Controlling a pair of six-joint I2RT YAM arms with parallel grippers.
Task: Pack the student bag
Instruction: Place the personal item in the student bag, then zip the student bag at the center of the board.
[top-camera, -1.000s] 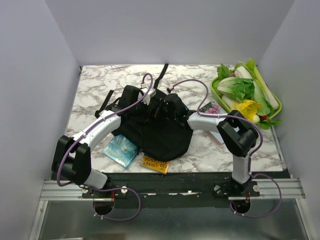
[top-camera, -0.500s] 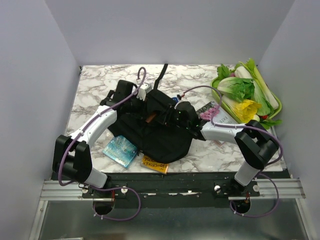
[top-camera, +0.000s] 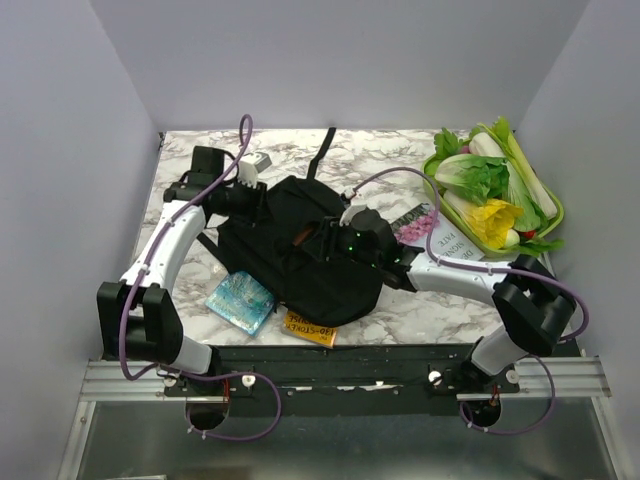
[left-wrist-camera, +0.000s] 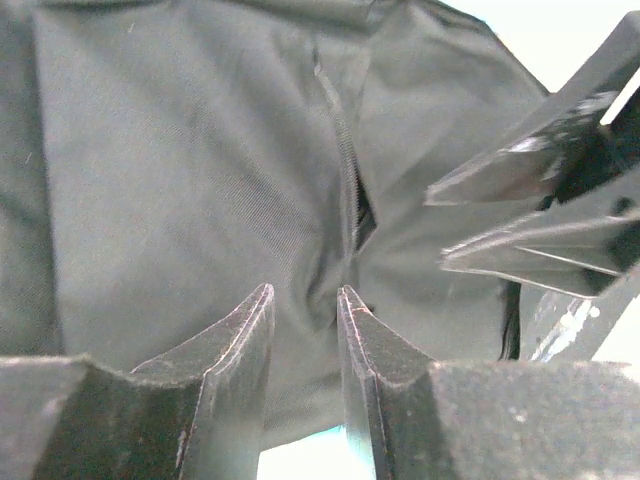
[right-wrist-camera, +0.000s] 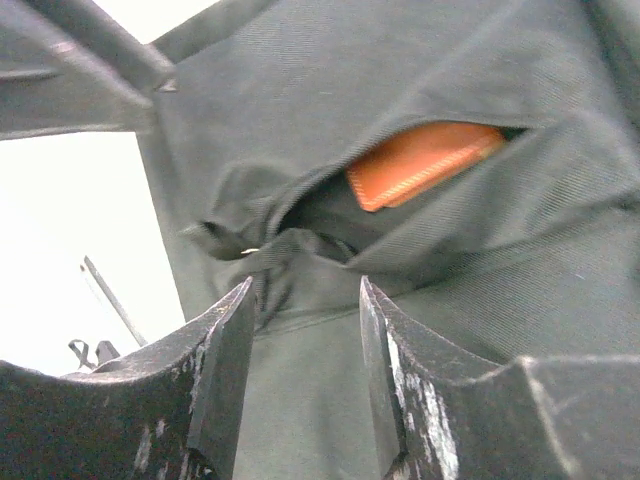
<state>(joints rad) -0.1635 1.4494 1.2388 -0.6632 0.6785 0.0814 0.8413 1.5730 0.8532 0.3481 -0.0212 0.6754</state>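
student bag (top-camera: 310, 285): middle of the desk, pocket gaping, orange item (right-wrist-camera: 420, 160) inside
left end effector (left-wrist-camera: 305, 300): partly open, empty, above the bag's left side
right end effector (right-wrist-camera: 305, 290): spread, at pocket opening

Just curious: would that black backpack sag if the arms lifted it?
Probably: the student bag lies crumpled, its fabric creased. Its matte weave likely grips rather than slips. The orange item in its opening might shift.

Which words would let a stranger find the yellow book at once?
Start at the black backpack in the middle of the marble table. Two books lie at its near edge. The yellow book, dark-lettered, lies right of the blue-green book.
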